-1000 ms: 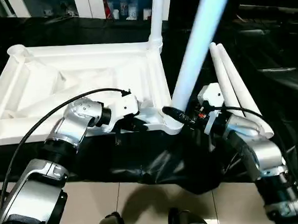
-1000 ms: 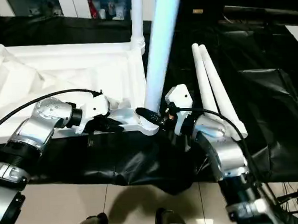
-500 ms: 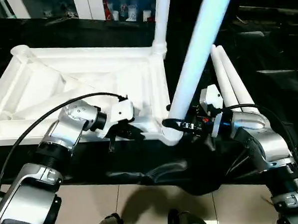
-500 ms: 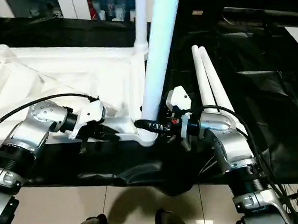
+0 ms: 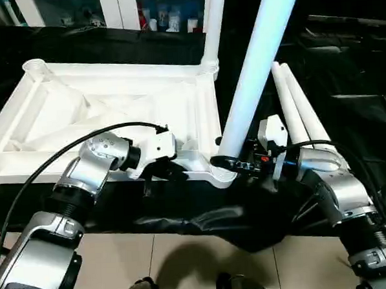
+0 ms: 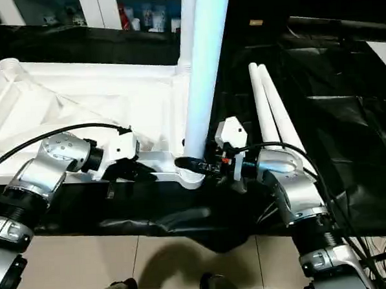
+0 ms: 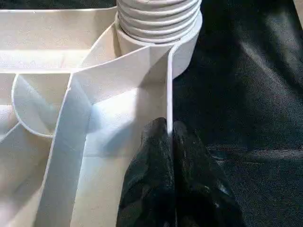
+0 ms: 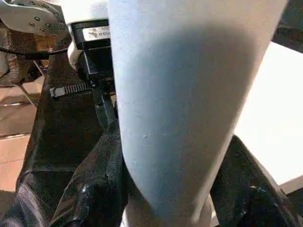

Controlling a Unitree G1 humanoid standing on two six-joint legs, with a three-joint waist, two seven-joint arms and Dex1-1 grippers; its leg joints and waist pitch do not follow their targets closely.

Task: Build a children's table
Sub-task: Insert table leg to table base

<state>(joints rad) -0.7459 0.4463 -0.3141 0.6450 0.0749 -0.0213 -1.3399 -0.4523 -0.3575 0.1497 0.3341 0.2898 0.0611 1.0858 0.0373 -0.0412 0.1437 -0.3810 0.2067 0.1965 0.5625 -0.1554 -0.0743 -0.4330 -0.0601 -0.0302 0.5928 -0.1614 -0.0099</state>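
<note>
Gripping tabletop [image 7: 94,94] rim, leg [image 8: 189,94].

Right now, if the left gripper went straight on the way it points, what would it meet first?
Probably the ribbed base of the leg seated in the tabletop's corner socket; the left gripper already pinches the rim wall leading there.

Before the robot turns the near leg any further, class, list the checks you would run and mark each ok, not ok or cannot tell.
1. Right gripper shut on the near leg: ok.
2. Left gripper pinching the tabletop wall to steady it: ok.
3. Near leg's threaded end in its corner socket: ok; fully screwed home: cannot tell.
4. Far leg standing in its socket: ok.
5. Two spare legs lying on the black cloth, apart from the tabletop: ok.
</note>
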